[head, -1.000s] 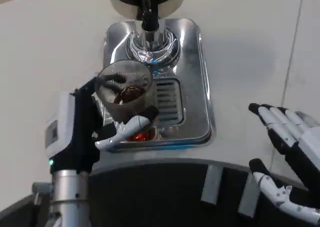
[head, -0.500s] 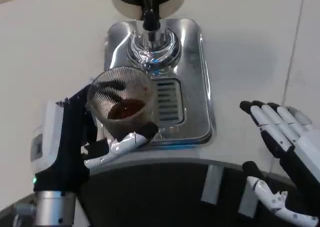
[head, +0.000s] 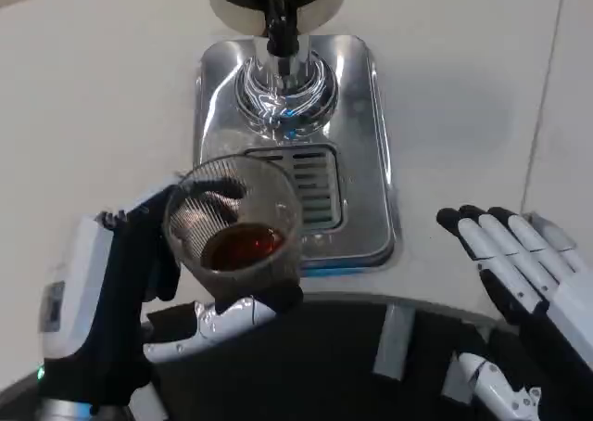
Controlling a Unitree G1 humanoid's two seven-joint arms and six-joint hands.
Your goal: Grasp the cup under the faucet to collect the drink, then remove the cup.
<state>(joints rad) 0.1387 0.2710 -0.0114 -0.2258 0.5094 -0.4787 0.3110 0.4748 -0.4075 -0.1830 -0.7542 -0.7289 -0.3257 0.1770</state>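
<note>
While gripping cup [head: 236, 231], left hand [head: 139, 291] upright.

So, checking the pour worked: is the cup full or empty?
Partly filled: dark drink sits low in the clear cup that the left hand holds.

A robot test bench: a chrome drink dispenser [head: 292, 124] on a bare white table [head: 93, 96].

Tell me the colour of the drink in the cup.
Dark reddish-brown drink, seen in the head view inside the clear ribbed cup.
</note>
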